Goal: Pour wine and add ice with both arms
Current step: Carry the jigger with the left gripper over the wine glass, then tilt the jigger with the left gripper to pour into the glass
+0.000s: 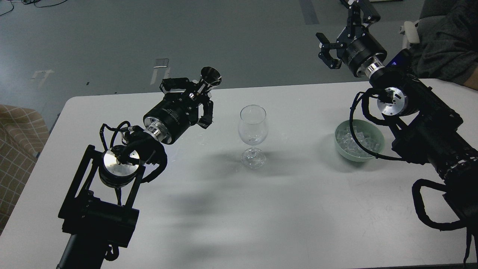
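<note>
An empty clear wine glass (253,129) stands upright at the middle of the white table (261,216). My left gripper (199,92) is shut on the stem of a small metal cone-shaped cup (210,76), held above the table just left of the glass and tilted toward it. A pale green bowl (378,148) right of the glass holds several clear ice cubes (354,141). My right gripper (338,28) is open and empty, high above the table's far edge, behind the bowl.
A person's grey-sleeved arm (444,45) rests at the table's far right corner. A beige checked cloth (16,138) lies off the left edge. Grey floor lies beyond the far edge.
</note>
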